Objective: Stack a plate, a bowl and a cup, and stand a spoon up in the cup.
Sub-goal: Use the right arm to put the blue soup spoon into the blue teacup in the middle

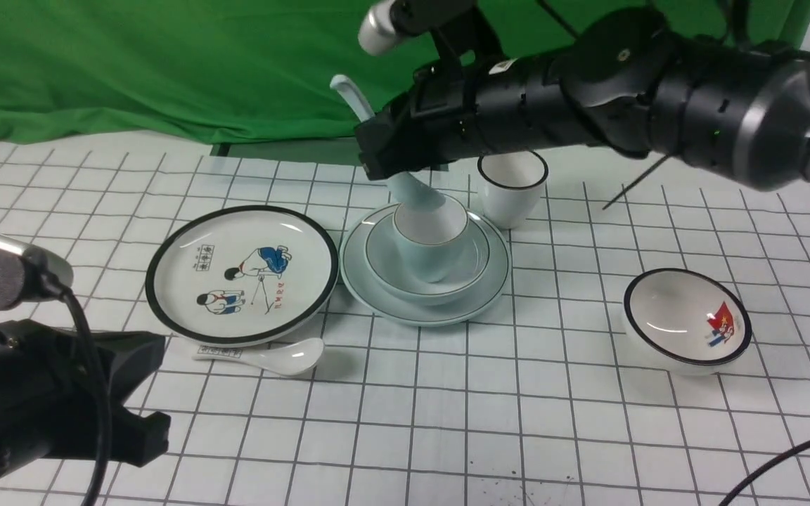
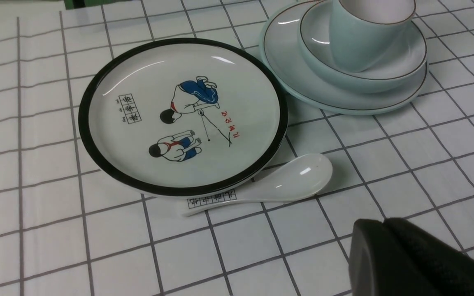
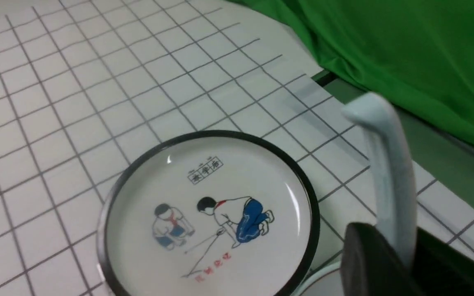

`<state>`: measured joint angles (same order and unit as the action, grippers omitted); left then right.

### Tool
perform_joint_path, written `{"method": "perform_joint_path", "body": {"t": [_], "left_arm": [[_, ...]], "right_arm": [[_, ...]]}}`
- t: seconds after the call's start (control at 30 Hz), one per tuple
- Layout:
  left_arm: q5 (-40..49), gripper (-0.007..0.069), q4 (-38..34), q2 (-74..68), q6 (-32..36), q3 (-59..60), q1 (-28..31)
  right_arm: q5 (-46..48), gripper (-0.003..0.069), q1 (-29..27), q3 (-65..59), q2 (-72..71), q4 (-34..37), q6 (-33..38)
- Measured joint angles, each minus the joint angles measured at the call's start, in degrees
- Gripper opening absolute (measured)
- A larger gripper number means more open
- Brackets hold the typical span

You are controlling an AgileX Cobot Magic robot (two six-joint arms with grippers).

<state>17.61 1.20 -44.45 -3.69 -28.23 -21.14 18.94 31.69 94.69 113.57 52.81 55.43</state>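
Your right jaws [image 1: 385, 144] pinch the one plain spoon [image 1: 413, 193] by its handle, the handle's end sticking up past them and the spoon's bowl below them, at the mouth of the pale blue cup [image 1: 431, 239]. You cannot tell whether the spoon touches the cup. Beneath those jaws you have a stack of three: one pale plate [image 1: 419, 313], one pale bowl [image 1: 405, 289] on it, and the one cup upright in the bowl.

Your left jaws [image 2: 385, 224] are pressed together, with nothing between them, over the counter [image 1: 447, 393] and well apart from the stack.

Four black-rimmed or printed pieces also lie on the counter: one cartoon plate [image 1: 243, 274] just beside the stack, between your two sets of jaws; one printed spoon [image 1: 285, 357] by that plate's rim; one black-rimmed cup [image 1: 512, 186] just beyond the stack from the right jaws; and one flag bowl [image 1: 686, 316], well apart from both sets of jaws.
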Motion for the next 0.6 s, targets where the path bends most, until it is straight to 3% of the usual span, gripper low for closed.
{"method": "perform_joint_path", "body": {"t": [0.27,0.5,0.6], "left_arm": [[0.0,-0.0036,0.1,0.0,0.0,0.0,0.0],[-0.9,-0.0035,1.5,0.0,0.0,0.0,0.0],[-1.0,-0.0032,3.0,0.0,0.0,0.0,0.0]], "right_arm": [[-3.7,0.0081,-2.7,1.0,5.7,-0.7,-5.0],[-2.6,0.0255,-2.7,1.0,6.9,-1.0,-5.2],[-0.6,0.0274,-2.7,1.0,5.8,-3.8,-5.1]]}}
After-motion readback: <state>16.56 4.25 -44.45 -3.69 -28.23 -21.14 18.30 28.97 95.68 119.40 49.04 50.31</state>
